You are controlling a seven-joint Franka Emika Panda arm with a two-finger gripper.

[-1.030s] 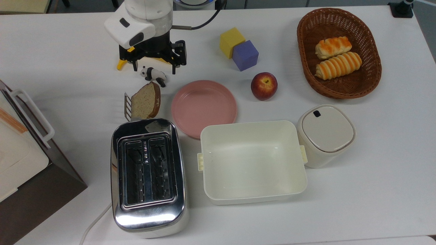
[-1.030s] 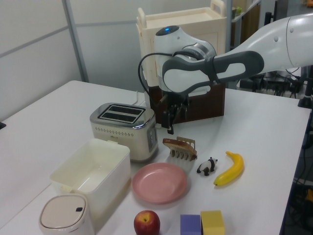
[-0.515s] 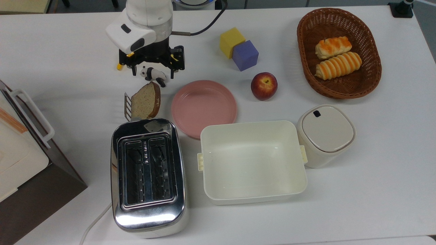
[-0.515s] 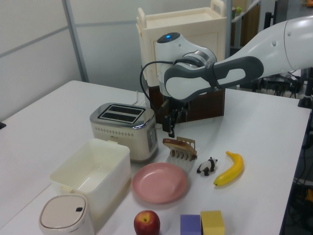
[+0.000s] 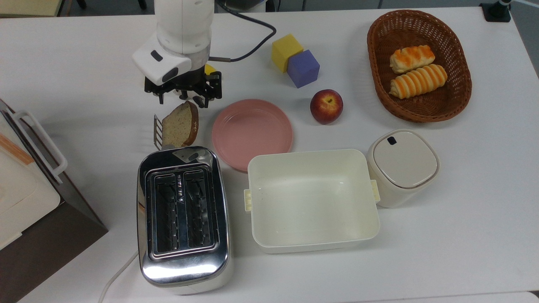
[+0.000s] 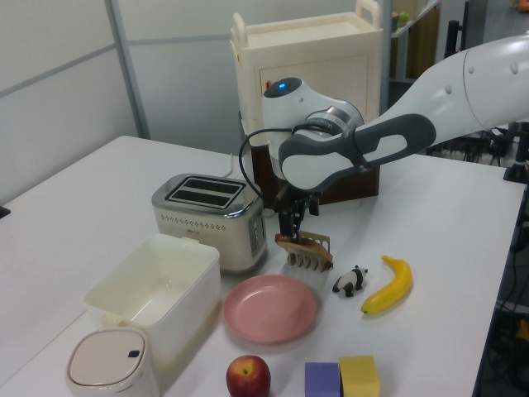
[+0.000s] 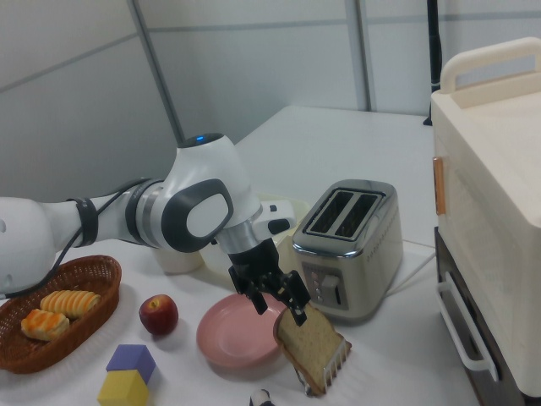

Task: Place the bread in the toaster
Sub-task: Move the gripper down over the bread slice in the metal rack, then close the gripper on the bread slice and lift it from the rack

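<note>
Since 1 s ago the black two-finger gripper (image 5: pixel 182 100) has come down and toward the flat speckled tan bread slice w/ dark crust (image 5: pixel 181 124); it now covers the toy panda in the top view, which the left view shows as a small black-and-white panda figure (image 6: pixel 350 280) on the table.

Top view, left to right: a cream box w/ white handle on a brown base (image 5: pixel 29 176) at the edge; then the gripper, fingers spread apart, nothing between them, just above the bread's rounded top. Bread leans tilted in a small wire toast rack (image 5: pixel 157 131), just beside the shiny chrome two-slot toaster (image 5: pixel 183 219), both slots empty. Next a round pink plate (image 5: pixel 252 132), an open cream rectangular tub (image 5: pixel 312 198), yellow and purple cubes (image 5: pixel 294 60), a red apple (image 5: pixel 326 106), a lidded cream canister (image 5: pixel 403 166), and a brown wicker basket (image 5: pixel 459 97) w/ two orange-striped rolls.

Left view: a yellow banana (image 6: pixel 389 284) lies right of the panda.
</note>
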